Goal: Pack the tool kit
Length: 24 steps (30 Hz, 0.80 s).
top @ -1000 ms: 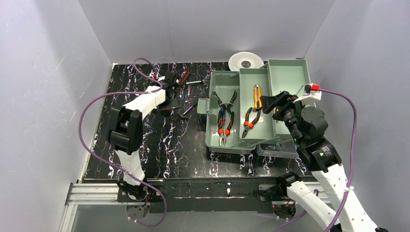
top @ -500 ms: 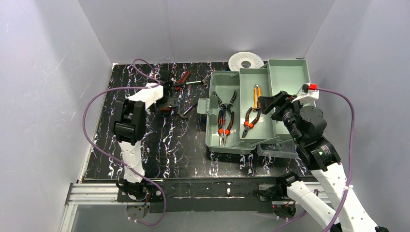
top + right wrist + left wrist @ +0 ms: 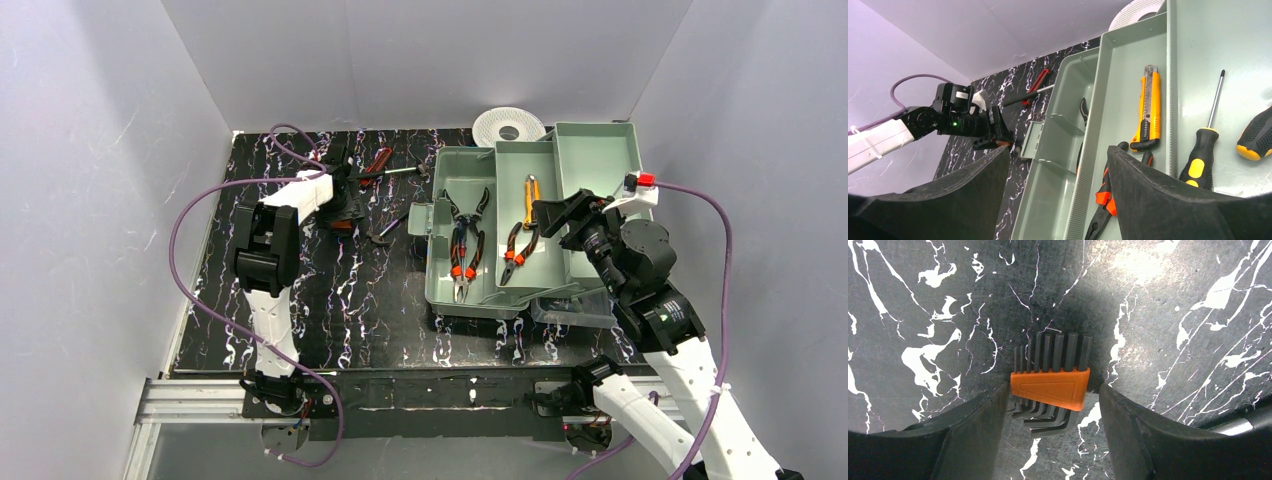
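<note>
The pale-green tool kit box [image 3: 437,290] stands open at the right of the mat, with two pairs of orange-and-black pliers [image 3: 462,243] and an orange utility knife [image 3: 531,196] inside. Seen from the right wrist, the knife [image 3: 1147,110], a yellow-and-black screwdriver [image 3: 1205,137] and pliers [image 3: 1102,197] lie in its trays. My left gripper [image 3: 1052,410] is low over the mat, its jaws on either side of a hex key set in an orange holder [image 3: 1050,389], with a gap on the right side. My right gripper [image 3: 1058,155] hangs open above the box, holding nothing.
A red-handled tool [image 3: 378,162] and a dark tool [image 3: 385,232] lie on the mat beside my left gripper [image 3: 345,205]. A white spool [image 3: 508,126] sits behind the box. The clear lid [image 3: 575,312] lies at the box's near right corner.
My left gripper has moved a little back and down over the hex key set, and its jaws have narrowed around it. The right arm has barely moved.
</note>
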### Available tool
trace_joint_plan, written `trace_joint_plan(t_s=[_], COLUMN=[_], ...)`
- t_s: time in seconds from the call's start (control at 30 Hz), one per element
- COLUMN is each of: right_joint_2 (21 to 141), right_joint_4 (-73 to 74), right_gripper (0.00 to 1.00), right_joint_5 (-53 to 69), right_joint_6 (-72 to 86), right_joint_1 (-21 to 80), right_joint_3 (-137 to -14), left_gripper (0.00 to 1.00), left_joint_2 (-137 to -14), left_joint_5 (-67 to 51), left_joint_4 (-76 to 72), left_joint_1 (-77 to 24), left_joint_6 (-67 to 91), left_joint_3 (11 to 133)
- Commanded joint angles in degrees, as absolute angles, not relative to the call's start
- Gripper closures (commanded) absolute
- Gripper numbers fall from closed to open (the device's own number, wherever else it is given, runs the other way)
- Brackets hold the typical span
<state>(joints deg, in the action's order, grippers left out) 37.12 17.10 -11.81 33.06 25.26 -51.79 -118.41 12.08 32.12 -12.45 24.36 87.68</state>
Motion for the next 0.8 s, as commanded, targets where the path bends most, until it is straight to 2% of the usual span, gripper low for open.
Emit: trace_joint_plan(t_s=[0.0, 0.17, 0.33, 0.57, 0.77], right_joint_2=[36.6, 36.2, 36.2, 37.0, 37.1], right_joint_4=[16.8, 17.2, 17.3, 16.8, 16.8], right_gripper=[0.22, 0.22, 0.22, 0.22, 0.23], right_joint_5=[-11.3, -11.4, -11.5, -10.4, -9.9], right_joint_6=[33.0, 33.0, 33.0, 33.2, 33.4], right_joint_1=[25.3, 25.4, 25.3, 25.3, 25.3], right_joint_3=[-53.5, -53.8, -53.6, -53.5, -53.5], left_gripper=[0.36, 0.43, 0.71, 0.84, 0.83], left_joint_2=[-119.2, -119.7, -115.7, -104.1, -93.2], left_joint_5=[11.3, 9.8, 9.9, -1.9, -13.7], left_joint_4=[32.9, 33.1, 31.3, 26.7, 22.6], left_joint_1=[-12.1, -11.0, -10.8, -12.3, -13.2], left_joint_6=[24.1, 25.4, 25.5, 27.8, 29.7], left_joint_3=[86.3, 85.7, 83.7, 79.5, 76.6])
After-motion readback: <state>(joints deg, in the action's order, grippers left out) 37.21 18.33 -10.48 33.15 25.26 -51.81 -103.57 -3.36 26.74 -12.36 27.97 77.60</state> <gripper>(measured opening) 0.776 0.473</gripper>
